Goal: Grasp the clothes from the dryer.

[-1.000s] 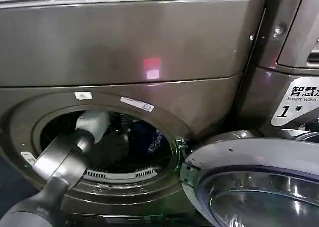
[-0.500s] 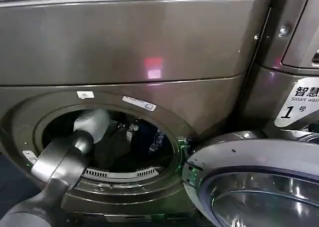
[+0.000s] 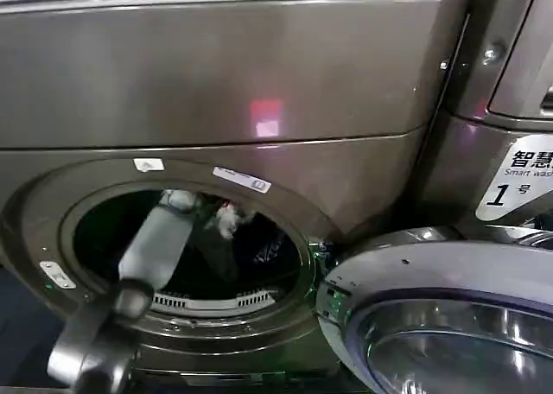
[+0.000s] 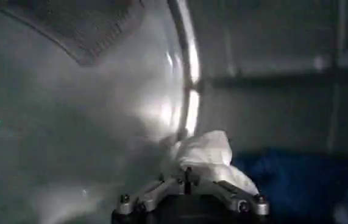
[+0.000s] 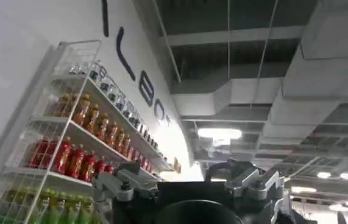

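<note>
Left hand [image 4: 189, 182] is deep in the dryer [image 3: 259, 83] drum, fingers closed on a bunched whitish garment [image 4: 207, 155] — pinched at a fold so the fabric lifts as one piece. Navy garment [image 4: 295, 182] lies just beside it on the drum floor, not gripped. Arm enters through the porthole because the door [image 3: 449, 316] is swung open to the right. Right hand [image 5: 192, 189] is parked, pointing at the ceiling; finger state: open.

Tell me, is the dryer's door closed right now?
No, the dryer's door is swung open at the right, and the left gripper reaches through the porthole to the clothes.
</note>
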Action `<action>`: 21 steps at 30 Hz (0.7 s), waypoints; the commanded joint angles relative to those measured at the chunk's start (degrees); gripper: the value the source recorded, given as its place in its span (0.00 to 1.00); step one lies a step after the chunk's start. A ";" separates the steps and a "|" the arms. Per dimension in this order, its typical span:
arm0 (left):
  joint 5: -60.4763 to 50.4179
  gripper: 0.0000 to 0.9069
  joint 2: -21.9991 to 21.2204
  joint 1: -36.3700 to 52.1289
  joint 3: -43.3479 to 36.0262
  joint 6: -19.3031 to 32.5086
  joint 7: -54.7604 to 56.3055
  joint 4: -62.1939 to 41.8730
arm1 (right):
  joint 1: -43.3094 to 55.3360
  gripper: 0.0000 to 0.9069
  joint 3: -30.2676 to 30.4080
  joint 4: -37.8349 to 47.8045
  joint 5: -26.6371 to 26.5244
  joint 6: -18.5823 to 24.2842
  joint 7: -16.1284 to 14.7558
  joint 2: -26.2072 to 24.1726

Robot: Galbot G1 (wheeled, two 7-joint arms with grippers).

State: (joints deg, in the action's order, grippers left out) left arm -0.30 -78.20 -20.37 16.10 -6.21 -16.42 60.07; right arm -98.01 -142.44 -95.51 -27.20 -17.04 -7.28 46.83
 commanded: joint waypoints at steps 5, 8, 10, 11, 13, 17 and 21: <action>-1.75 0.03 -7.49 -15.22 4.93 5.43 29.76 15.63 | -0.08 1.00 -0.58 0.12 -1.55 2.03 1.18 -0.34; -3.68 0.03 -8.84 -17.01 5.41 5.48 31.68 17.14 | 0.02 1.00 -0.90 -0.32 -2.91 2.17 1.05 -0.31; -4.98 0.03 -9.74 -18.06 5.59 4.72 32.47 17.57 | -0.10 1.00 -1.48 -0.59 -3.23 1.50 0.55 -0.25; -5.30 0.03 -10.20 -18.34 5.85 4.73 32.55 17.61 | -0.18 1.00 -1.56 -0.62 -3.60 1.67 0.62 -0.26; -5.56 0.03 -10.81 -18.90 6.11 3.97 32.24 18.27 | -0.30 1.00 -1.68 -0.79 -4.20 2.42 0.85 -0.23; -6.27 0.03 -10.71 -18.67 6.05 3.63 31.84 18.58 | -0.23 1.00 -1.85 -0.59 -4.30 2.95 1.14 -0.38; -6.15 0.03 -10.36 -17.90 6.12 3.60 31.69 18.24 | -0.36 1.00 -2.12 -0.49 -4.44 3.20 1.17 -0.19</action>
State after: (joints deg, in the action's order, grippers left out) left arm -5.10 -87.33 -36.54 21.67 -2.58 12.29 76.54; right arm -98.25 -144.28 -96.08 -30.79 -14.27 -6.12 46.53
